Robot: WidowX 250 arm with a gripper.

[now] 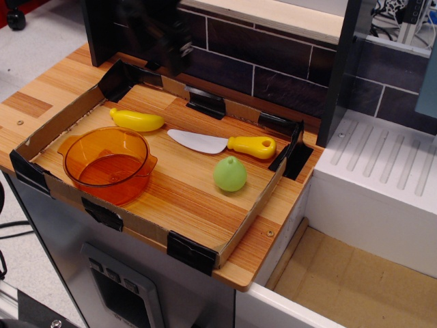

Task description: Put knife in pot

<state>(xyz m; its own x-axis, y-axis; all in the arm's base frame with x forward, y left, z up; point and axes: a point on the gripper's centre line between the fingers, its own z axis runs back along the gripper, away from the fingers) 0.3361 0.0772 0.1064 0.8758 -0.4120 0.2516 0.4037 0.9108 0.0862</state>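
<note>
The knife (222, 143) lies flat in the tray with its white blade pointing left and its yellow handle to the right. The translucent orange pot (108, 162) stands upright and empty at the tray's front left, a short way left of the blade tip. My gripper (167, 48) is a dark, motion-blurred shape at the top, above the tray's back edge. It is up and to the left of the knife and well clear of it. The blur hides its fingers, and nothing shows in it.
A yellow banana toy (136, 120) lies behind the pot. A green ball-shaped fruit toy (230, 174) sits just in front of the knife handle. A low cardboard wall (256, 205) rings the wooden tray. A dark brick wall stands behind it and a white counter (382, 178) lies to the right.
</note>
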